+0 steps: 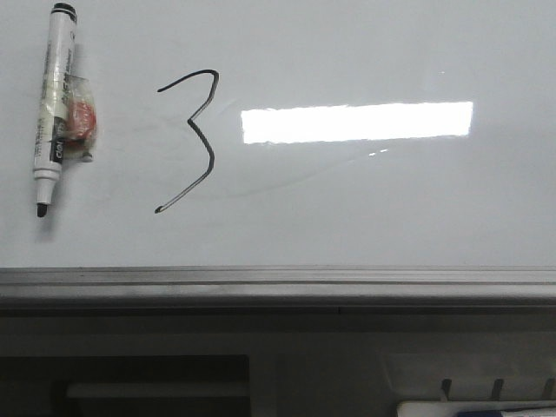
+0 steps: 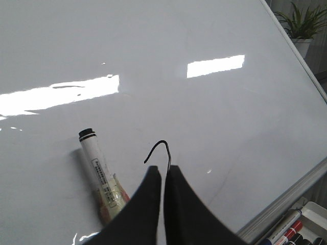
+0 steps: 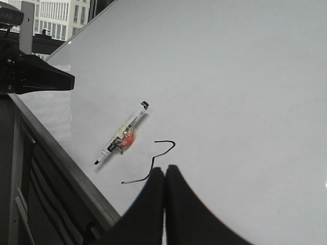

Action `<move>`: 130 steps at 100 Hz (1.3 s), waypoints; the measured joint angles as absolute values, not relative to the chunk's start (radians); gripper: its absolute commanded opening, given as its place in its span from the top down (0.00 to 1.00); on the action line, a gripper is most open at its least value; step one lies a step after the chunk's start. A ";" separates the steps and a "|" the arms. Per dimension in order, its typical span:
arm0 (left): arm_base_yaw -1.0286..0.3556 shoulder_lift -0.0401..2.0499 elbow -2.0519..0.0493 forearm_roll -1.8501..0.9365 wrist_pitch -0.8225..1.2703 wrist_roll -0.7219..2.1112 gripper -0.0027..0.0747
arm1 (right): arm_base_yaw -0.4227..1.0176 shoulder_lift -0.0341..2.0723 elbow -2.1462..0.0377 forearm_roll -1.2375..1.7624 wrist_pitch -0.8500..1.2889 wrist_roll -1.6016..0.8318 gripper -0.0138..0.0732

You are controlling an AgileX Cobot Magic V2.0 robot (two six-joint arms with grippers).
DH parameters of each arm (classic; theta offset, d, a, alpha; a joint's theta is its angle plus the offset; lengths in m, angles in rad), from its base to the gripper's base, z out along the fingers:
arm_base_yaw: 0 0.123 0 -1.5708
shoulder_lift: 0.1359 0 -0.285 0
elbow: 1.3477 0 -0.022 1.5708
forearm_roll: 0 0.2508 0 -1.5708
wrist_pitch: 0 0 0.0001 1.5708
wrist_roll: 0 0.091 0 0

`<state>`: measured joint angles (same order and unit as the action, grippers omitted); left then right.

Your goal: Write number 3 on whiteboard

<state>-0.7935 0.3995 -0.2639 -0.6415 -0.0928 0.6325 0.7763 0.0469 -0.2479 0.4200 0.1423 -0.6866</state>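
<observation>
The whiteboard [image 1: 391,200] carries a thin black angular number 3 [image 1: 189,122] left of centre. To the left of the stroke a white marker pen [image 1: 54,109] rests against the board, its bare tip pointing at the lower rail and tape with a red patch wrapped round its body. No gripper shows in the front view. My left gripper [image 2: 162,171] is shut with nothing in it, held back well away from the 3 [image 2: 161,141] and the pen [image 2: 99,176]. My right gripper [image 3: 164,171] is also shut and empty, held back away from the 3 [image 3: 153,158] and the pen [image 3: 122,135].
A grey metal rail [image 1: 278,280] runs along the board's lower edge. A tray of spare markers [image 2: 299,229] sits below that rail. A potted plant [image 2: 301,23] stands beyond the board's far corner. A dark piece of machinery [image 3: 30,76] hangs over the board's edge.
</observation>
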 measured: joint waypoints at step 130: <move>-0.005 0.015 0.001 0.013 0.097 0.000 0.99 | 0.776 0.047 -0.247 0.420 0.142 -0.687 0.91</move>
